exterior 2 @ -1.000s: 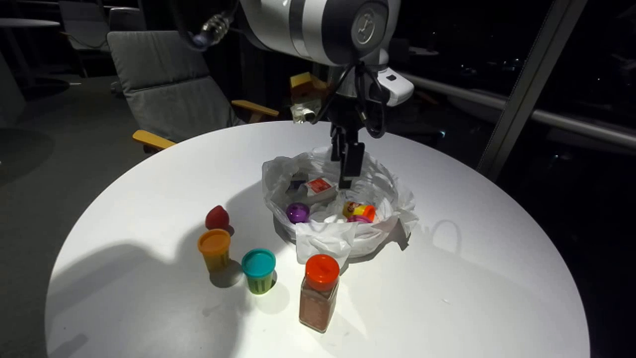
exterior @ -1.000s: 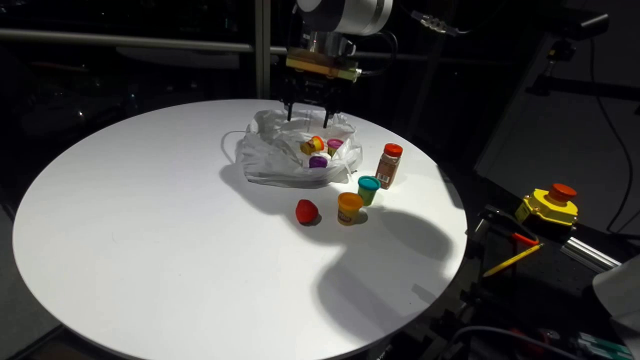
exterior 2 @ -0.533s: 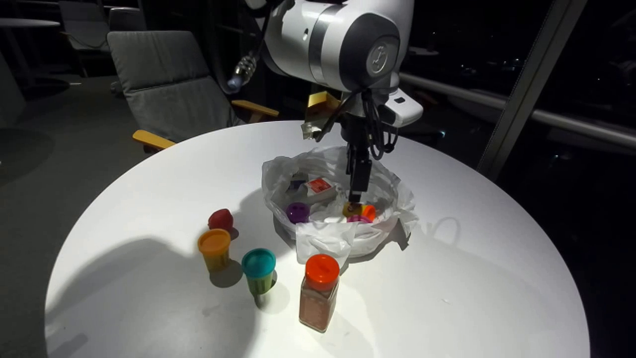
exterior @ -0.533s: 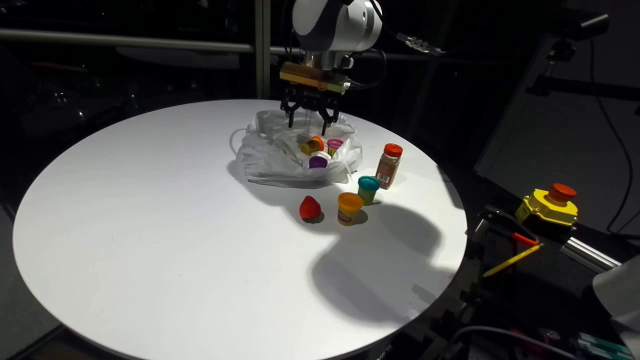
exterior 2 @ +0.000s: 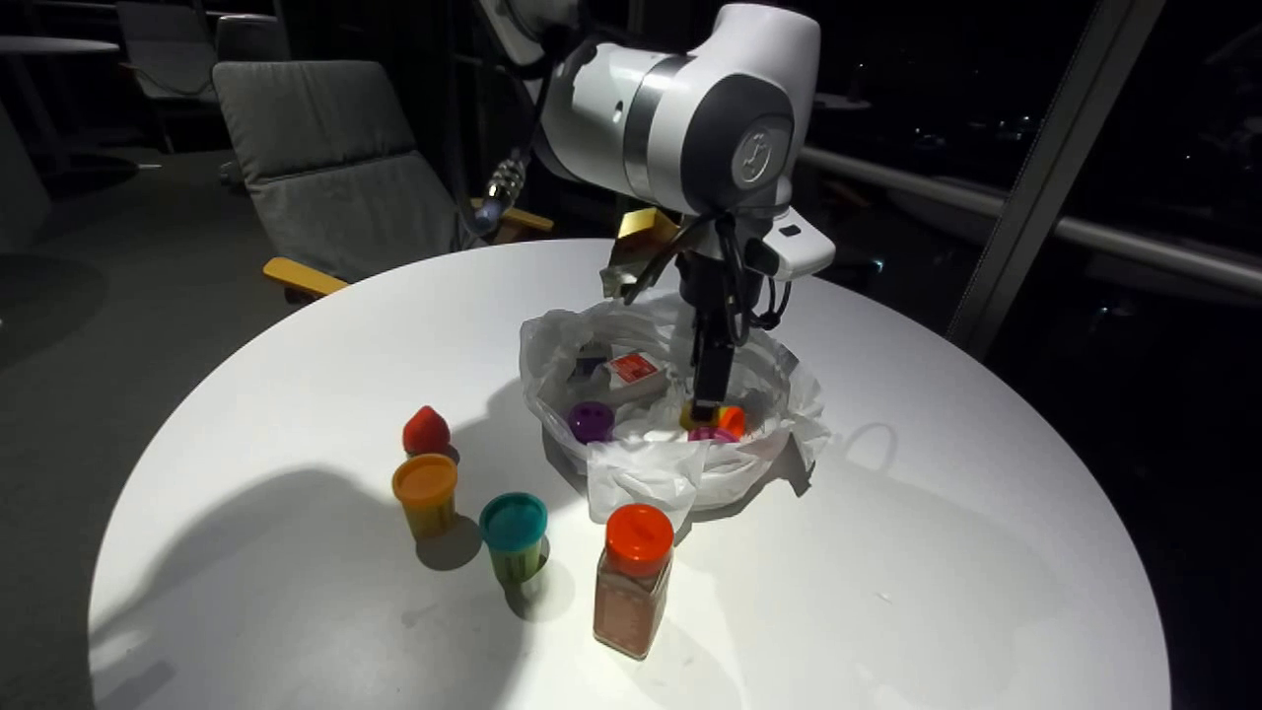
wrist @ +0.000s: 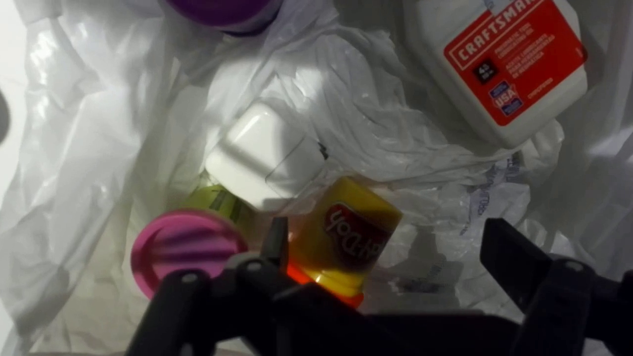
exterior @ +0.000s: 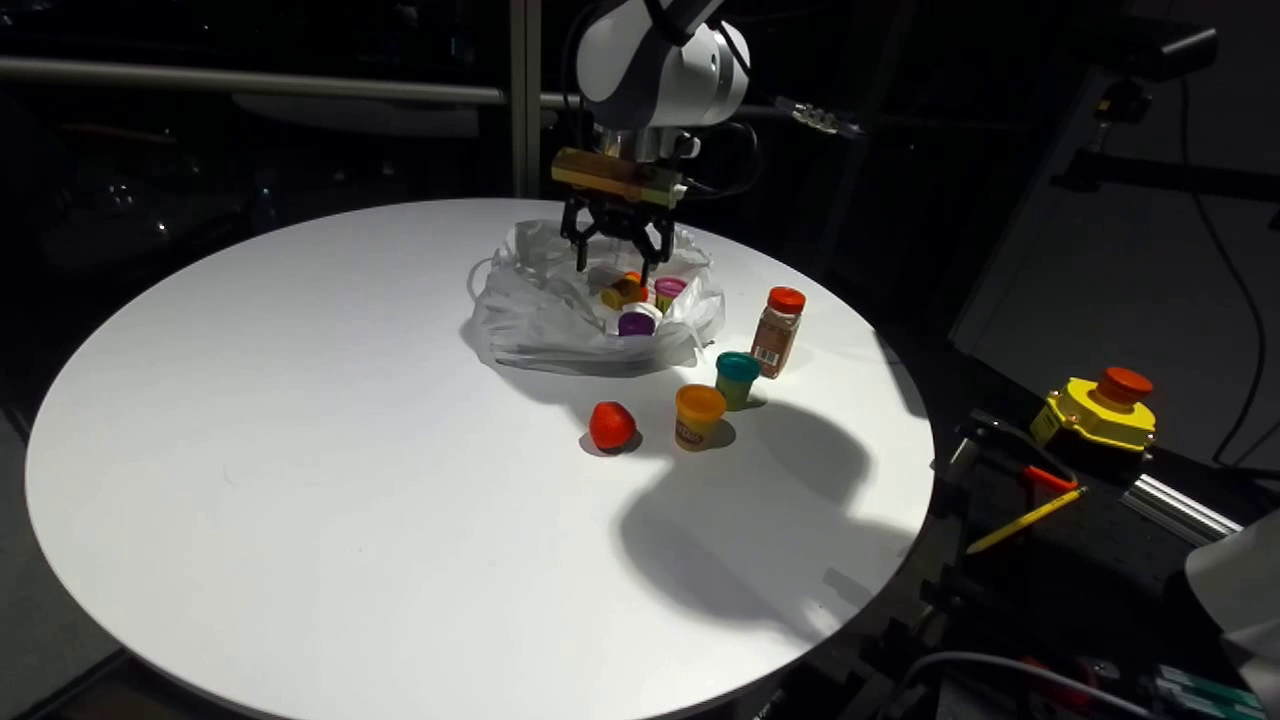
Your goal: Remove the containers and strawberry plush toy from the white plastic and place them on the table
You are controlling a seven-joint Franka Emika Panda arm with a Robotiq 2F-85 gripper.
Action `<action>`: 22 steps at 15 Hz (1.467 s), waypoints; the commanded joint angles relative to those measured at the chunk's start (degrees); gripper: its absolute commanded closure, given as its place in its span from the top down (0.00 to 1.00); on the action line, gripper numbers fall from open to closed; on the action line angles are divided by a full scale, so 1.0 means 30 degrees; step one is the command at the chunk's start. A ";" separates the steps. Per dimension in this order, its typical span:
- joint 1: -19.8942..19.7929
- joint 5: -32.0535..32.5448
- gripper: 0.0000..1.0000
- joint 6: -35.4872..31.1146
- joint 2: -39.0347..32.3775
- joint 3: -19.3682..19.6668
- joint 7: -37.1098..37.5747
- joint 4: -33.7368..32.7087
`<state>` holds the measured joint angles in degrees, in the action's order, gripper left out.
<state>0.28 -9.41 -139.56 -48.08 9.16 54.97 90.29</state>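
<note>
My gripper (exterior: 613,272) is open and empty, pointing down inside the white plastic bag (exterior: 530,325). In the wrist view, a yellow Play-Doh container (wrist: 346,232) lies tilted between the fingers (wrist: 385,230), close to the left finger. Also in the bag are a pink-lidded container (wrist: 188,247), a white box (wrist: 269,153), a purple-topped container (exterior 2: 592,422) and a white Craftsman bottle with a red label (wrist: 514,69). The red strawberry plush (exterior: 611,426) sits on the table outside the bag, beside an orange container (exterior: 698,418) and a teal-lidded container (exterior: 737,382).
A square jar with a red lid (exterior 2: 633,592) stands on the white round table (exterior: 300,500) near the bag. The bag's crumpled rim surrounds the gripper. Chairs (exterior 2: 325,168) stand beyond the table edge. A yellow emergency stop (exterior: 1095,415) sits off the table.
My gripper has moved down into the bag toward the yellow container and stays open. The strawberry plush rocks slightly on the table. The other objects have not moved.
</note>
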 commanded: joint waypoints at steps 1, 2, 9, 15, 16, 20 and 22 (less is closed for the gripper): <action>0.0007 -0.0062 1.00 0.0759 -0.0719 0.0120 0.0576 -0.1171; 0.0033 -0.0013 0.84 0.0908 -0.0792 0.0165 0.0682 -0.1229; 0.0353 0.0496 0.27 0.1189 -0.0783 0.0716 0.1434 -0.1191; 0.0847 0.1231 0.00 0.0451 0.0643 0.1300 0.1895 0.0150; 0.0969 0.1412 0.00 0.0277 0.0939 0.1369 0.1930 0.0437; 0.1511 0.2729 0.00 0.0413 0.1659 0.1702 0.1869 0.1163; 0.1450 0.3151 0.27 0.0439 0.1591 0.1469 0.1359 0.1287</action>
<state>3.56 -2.35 -137.65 -45.37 13.14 59.59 91.21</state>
